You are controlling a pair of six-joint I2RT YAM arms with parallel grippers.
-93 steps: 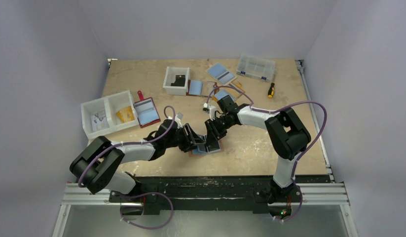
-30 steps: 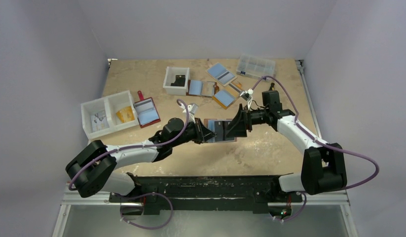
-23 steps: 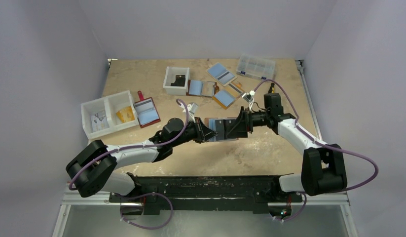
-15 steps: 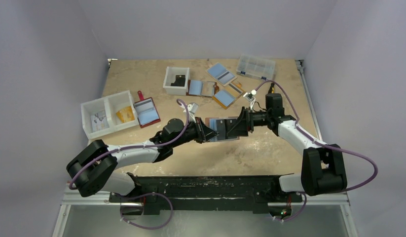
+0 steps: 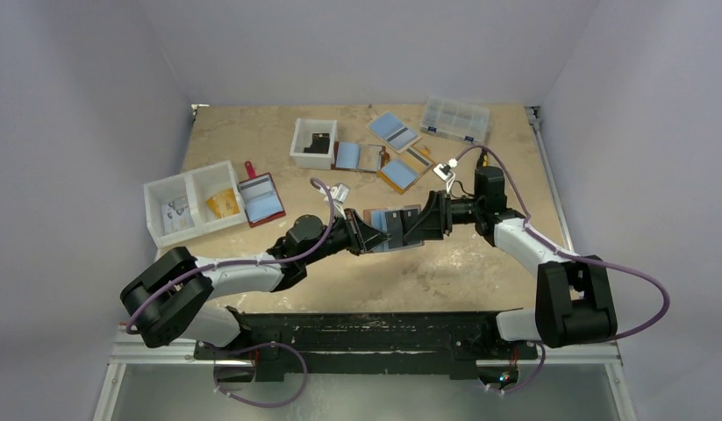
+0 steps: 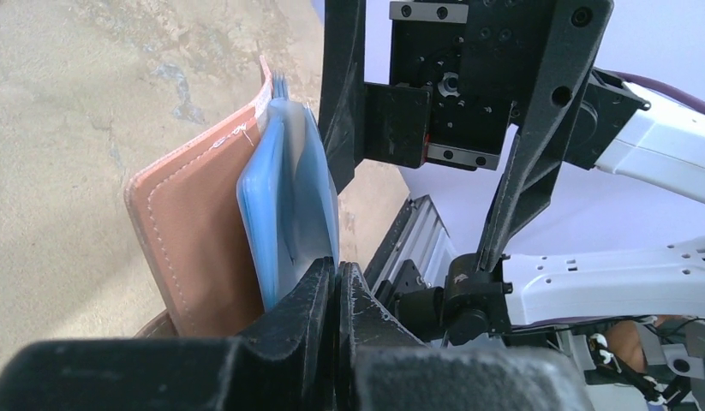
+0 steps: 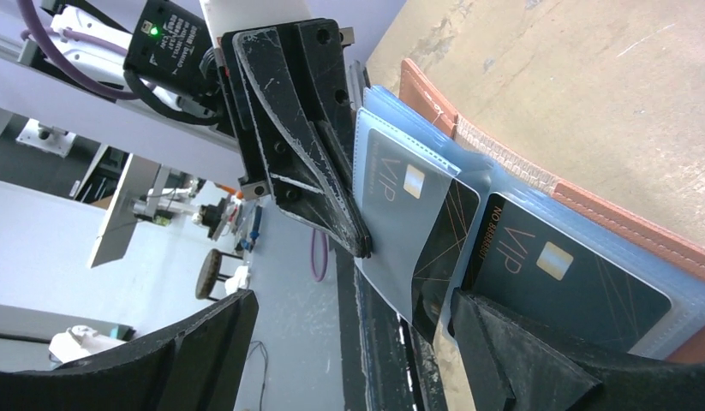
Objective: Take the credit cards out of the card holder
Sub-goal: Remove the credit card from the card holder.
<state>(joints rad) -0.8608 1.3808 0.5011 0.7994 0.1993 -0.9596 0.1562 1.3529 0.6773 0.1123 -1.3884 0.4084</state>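
The wood counter [image 5: 252, 140] runs wide in front of me, and both arms lean in low over its middle until they nearly meet. The left arm [image 5: 243, 267] stretches out flat from its base toward the right, wrist low. The right arm [image 5: 524, 241] bends at the elbow and reaches back toward the left, forearm about level. Between them lies the holder [image 5: 408, 239], opened out with its inner side up. Its long axis runs left to right, from one tool to the other, and its tan stitched cover [image 6: 199, 223] is underneath. The left tool [image 6: 337, 282] is pinched tight on the holder, gripping the edge of its pale blue plastic sleeves [image 6: 289, 197]. The right tool [image 7: 357, 342] stands wide, its fingers [image 7: 520, 360] spread on the card side of the open spread. I cannot tell whether they touch it. In the right wrist view, the cards [image 7: 580, 278] sit tucked in the sleeves, one on each half. Each shows a small metallic chip and the letters "VIP". The darker one also carries a line beginning "NO", then digits too small to read for certain.
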